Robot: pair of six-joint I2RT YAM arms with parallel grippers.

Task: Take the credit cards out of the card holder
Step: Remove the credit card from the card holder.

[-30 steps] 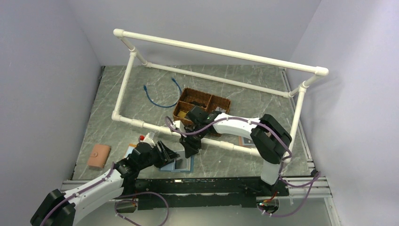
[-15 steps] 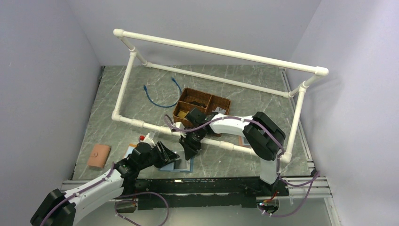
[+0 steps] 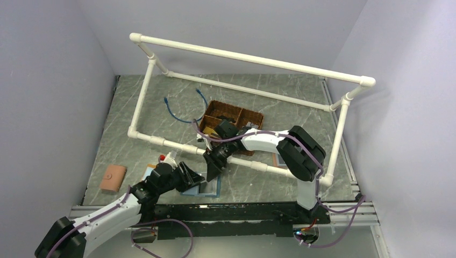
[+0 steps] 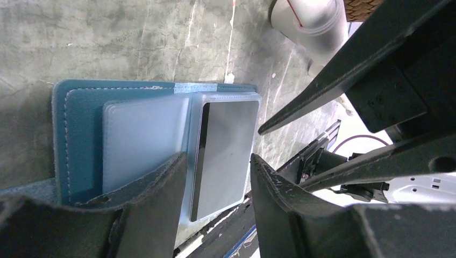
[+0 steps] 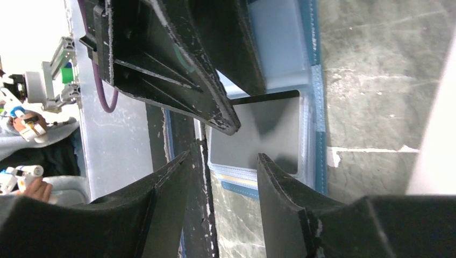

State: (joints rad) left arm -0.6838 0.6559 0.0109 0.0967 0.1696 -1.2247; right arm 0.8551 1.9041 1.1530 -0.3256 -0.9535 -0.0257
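Observation:
The slate-blue card holder (image 3: 217, 189) (image 4: 80, 134) lies open on the table near the front edge, its clear sleeves fanned out. One dark grey credit card (image 4: 226, 150) (image 5: 269, 129) sits inside the outer clear sleeve. My left gripper (image 3: 189, 174) (image 4: 216, 157) hovers open just above that sleeve, with nothing between its fingers. My right gripper (image 3: 211, 171) (image 5: 223, 157) is also open and empty. It hangs over the holder's right end, opposite the left gripper, whose fingers (image 5: 177, 64) fill the top of the right wrist view.
A white pipe frame (image 3: 177, 145) runs just behind the holder. A brown wicker basket (image 3: 231, 119) and a blue cable (image 3: 180, 110) lie beyond it. An orange-tan holder (image 3: 113, 178) rests at the left. The black front rail (image 3: 236, 212) borders the table.
My right gripper has shifted slightly left and its jaws have widened. The left arm has hardly moved.

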